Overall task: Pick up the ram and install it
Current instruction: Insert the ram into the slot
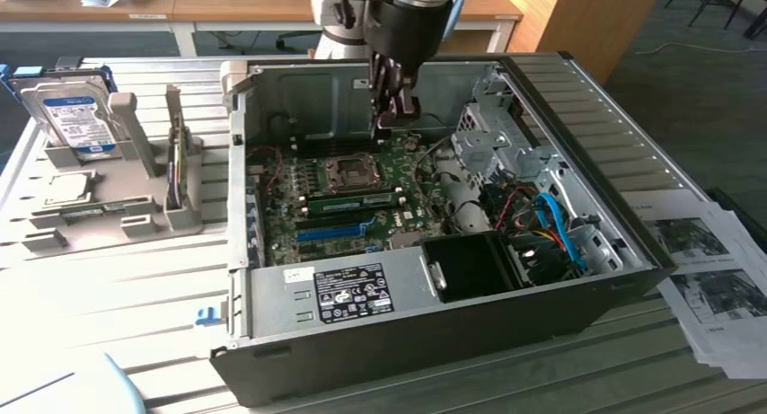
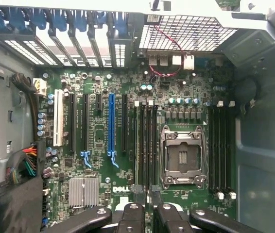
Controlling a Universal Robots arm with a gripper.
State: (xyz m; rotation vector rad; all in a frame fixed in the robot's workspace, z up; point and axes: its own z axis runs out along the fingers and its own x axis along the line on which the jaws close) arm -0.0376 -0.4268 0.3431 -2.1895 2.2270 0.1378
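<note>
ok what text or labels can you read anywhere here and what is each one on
"DELL": white print on the motherboard.
Sticker on the metal box inside the computer case: too small to read.
Label on the hard drive: too small to read.
Printed sheets beside the case: too small to read.

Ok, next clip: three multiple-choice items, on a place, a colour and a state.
1. The hard drive stands: A inside the computer case; B in the grey stand to the exterior view's left of the case; C on top of the case.
2. The long coloured slot on the motherboard is: A red; B yellow; C blue.
3. The case is: A open, motherboard exposed; B closed; C wrapped.
B, it sits in the stand; C, bright blue in the wrist view; A, the motherboard shows.
</note>
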